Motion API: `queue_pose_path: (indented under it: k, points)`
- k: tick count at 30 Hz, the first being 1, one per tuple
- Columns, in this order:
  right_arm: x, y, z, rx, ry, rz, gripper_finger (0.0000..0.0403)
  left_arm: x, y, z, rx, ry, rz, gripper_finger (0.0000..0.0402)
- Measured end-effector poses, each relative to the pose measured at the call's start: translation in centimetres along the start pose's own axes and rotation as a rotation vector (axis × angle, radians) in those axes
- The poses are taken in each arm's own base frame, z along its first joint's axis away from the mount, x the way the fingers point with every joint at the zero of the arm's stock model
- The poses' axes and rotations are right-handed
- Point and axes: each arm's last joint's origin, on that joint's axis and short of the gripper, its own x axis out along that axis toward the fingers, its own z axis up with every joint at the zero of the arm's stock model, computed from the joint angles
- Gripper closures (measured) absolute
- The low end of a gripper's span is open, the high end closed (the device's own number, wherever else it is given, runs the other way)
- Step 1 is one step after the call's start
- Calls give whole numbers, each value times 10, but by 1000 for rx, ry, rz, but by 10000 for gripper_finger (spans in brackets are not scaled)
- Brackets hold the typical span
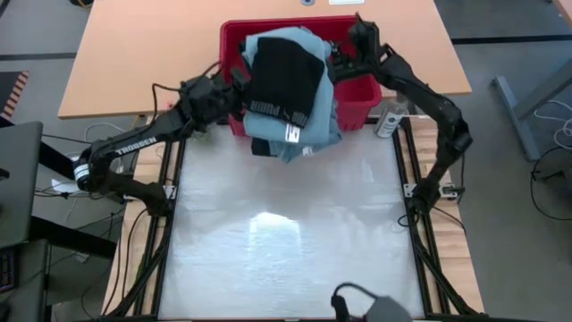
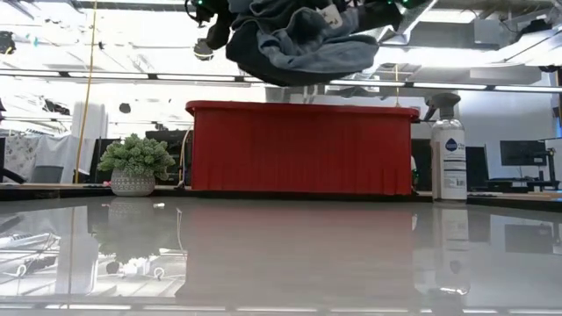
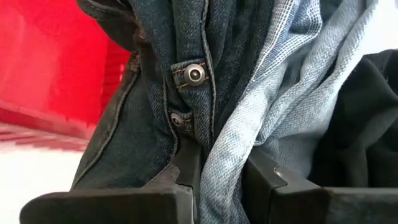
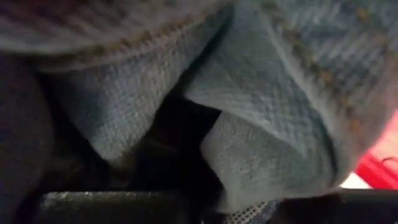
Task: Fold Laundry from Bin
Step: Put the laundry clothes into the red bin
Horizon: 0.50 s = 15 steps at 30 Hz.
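A bundle of laundry [image 1: 288,98] hangs in the air between my two grippers, over the near wall of the red bin [image 1: 234,34]. A black garment [image 1: 281,76] with white lettering lies on top, and light blue denim [image 1: 299,143] sags below it. In the low view the bundle [image 2: 294,44] is clear above the bin [image 2: 299,145]. My left gripper [image 1: 239,82] is shut on the bundle's left side. My right gripper [image 1: 338,64] is part open at the bundle's right side. My left gripper pinches a fold of light blue denim [image 3: 221,168] between its two fingers [image 3: 180,177], beside dark denim with metal snaps [image 3: 186,93]. The fingers come in level from the table's left. The cloth is lifted clear and hangs slack. My right gripper holds light blue denim [image 4: 249,155] at the bundle's right side, coming in from the table's right, slanting a little down. The cloth fills the wrist view and hides the fingertips, so how many layers it has cannot be told. The bundle is clear of the bin.
A spray bottle [image 1: 389,121] stands just right of the bin, by the table's far right corner. A potted plant [image 2: 133,165] stands behind the table at the left. The white tabletop [image 1: 286,233] lies in front of the bin, with a dark object [image 1: 371,306] at its near edge.
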Motion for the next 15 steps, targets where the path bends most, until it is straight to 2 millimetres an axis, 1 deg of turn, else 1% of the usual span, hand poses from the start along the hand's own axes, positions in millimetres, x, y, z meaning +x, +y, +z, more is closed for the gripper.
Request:
queue_pose_path:
  k: [3,6,10,12,15]
  points:
    - [-3,-7,18,-8,-7,5,307,8,-3,13,2,-45,8,349]
    - [-10,-14,38,-26,-40,11,307,24,-7,28,25,-85,7,354]
    - [-21,-24,63,-51,-75,35,307,55,-15,46,73,-97,-17,354]
    - [-27,-30,72,-52,-101,29,307,75,-15,56,92,-88,-21,354]
    - [-31,-44,86,-60,-146,2,307,104,-11,78,135,-78,-10,354]
